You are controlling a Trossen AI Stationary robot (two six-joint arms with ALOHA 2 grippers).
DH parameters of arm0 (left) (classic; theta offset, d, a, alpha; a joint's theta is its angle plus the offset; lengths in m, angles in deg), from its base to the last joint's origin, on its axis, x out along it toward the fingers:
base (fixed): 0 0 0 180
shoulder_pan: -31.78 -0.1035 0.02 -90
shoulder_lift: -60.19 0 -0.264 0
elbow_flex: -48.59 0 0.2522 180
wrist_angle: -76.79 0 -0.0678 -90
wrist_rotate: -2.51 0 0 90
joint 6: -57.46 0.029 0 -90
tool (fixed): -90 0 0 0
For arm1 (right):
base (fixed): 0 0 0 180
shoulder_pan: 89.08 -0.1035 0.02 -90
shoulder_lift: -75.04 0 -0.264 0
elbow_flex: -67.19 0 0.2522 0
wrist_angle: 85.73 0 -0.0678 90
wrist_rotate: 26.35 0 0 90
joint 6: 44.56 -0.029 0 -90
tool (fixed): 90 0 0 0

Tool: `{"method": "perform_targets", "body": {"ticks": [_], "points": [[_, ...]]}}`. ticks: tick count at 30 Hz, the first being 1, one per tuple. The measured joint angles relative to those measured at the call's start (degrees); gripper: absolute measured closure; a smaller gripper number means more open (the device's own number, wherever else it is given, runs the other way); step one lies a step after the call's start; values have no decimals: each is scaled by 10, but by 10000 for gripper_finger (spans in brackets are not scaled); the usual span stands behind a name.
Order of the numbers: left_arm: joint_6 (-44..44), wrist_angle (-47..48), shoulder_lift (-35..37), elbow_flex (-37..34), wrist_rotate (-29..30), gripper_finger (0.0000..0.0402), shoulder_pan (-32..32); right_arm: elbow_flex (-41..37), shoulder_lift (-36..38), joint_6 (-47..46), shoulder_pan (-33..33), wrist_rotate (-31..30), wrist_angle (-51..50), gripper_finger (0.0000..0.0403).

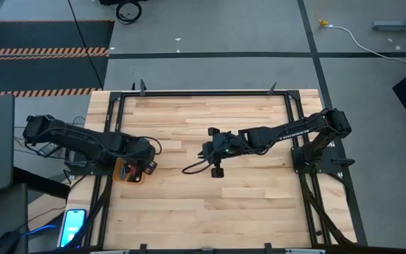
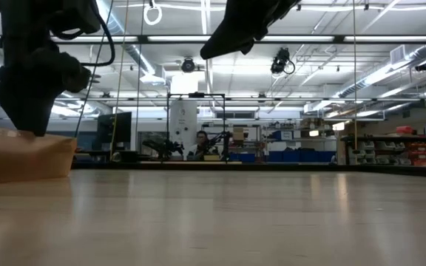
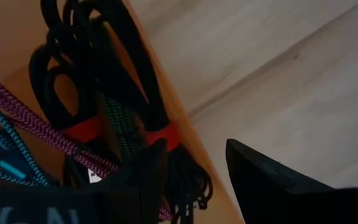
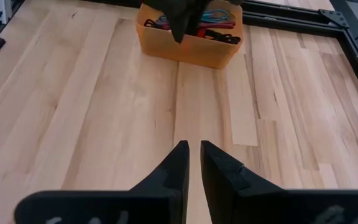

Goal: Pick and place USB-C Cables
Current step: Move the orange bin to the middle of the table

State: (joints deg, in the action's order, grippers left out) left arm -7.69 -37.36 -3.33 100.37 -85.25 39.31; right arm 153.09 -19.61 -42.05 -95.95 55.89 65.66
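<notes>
An orange box (image 1: pixel 129 171) stands near the table's left edge and shows again in the right wrist view (image 4: pixel 188 50) and the low view (image 2: pixel 21 155). Inside it lie the USB-C cables: a maroon one (image 3: pixel 17 102), a teal one (image 3: pixel 5 134), a green one (image 3: pixel 120 124) and two black coils (image 3: pixel 61 81) with red ties (image 3: pixel 163 135). My left gripper (image 3: pixel 194 149) hovers open over the box's rim, one finger above the cables and one outside the wall. My right gripper (image 4: pixel 194 155) is shut and holds nothing, raised above the table's middle (image 1: pixel 210 150). My left gripper comes down at the box from above, with its open fingers on either side of the box's wall (image 3: pixel 185 134). I cannot tell whether the inner finger (image 3: pixel 148 174) touches the black coil under it.
Bare wood lies between the two grippers and toward the near edge. A black frame (image 1: pixel 203 92) borders the table. A thin black cord (image 1: pixel 192 168) hangs from my right arm. A phone (image 1: pixel 72 226) lies on the table's left near corner. A person (image 2: pixel 202 140) sits far off in the room.
</notes>
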Motion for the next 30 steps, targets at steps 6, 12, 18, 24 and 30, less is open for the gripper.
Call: {"method": "perform_targets", "body": {"ticks": [6, 12, 18, 24, 30], "points": [[25, -15, -56, 0, 0, 230, 0, 0, 0, 0, -4, 0, -1, 357], [63, -48, -78, 0, 5, 235, 0, 0, 0, 0, -4, 0, -2, 357], [73, -53, -79, 0, 7, 303, 0, 0, 1, 0, -4, 0, -3, 357], [102, -60, -78, 0, 10, 391, 0, 0, 22, -10, -16, -4, -3, 357], [131, -84, -79, 0, 16, 391, -2, 0, 73, 1, -36, -51, -17, 357]]}}
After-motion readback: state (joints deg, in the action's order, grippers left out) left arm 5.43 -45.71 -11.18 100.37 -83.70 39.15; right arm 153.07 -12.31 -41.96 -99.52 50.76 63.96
